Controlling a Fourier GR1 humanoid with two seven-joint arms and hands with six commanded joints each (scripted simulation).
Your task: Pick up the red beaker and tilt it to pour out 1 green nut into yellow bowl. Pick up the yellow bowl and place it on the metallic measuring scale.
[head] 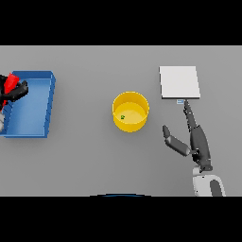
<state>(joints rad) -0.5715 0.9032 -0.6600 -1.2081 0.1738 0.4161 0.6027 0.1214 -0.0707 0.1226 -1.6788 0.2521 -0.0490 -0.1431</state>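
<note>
A yellow bowl [130, 111] stands at the table's middle with one green nut [123, 117] inside it. The metallic measuring scale [179, 82], a pale square plate, lies to the bowl's right and farther back. My right hand [197, 142] rests open on the table right of the bowl, fingers stretched toward the scale and thumb pointing at the bowl. At the far left, my left hand [17, 90] is shut on the red beaker [10, 81], held over the blue tray's left part; the beaker is partly cut off by the view's edge.
A blue tray [35, 105] lies at the table's left side. Bare grey table separates the tray from the bowl and runs along the front.
</note>
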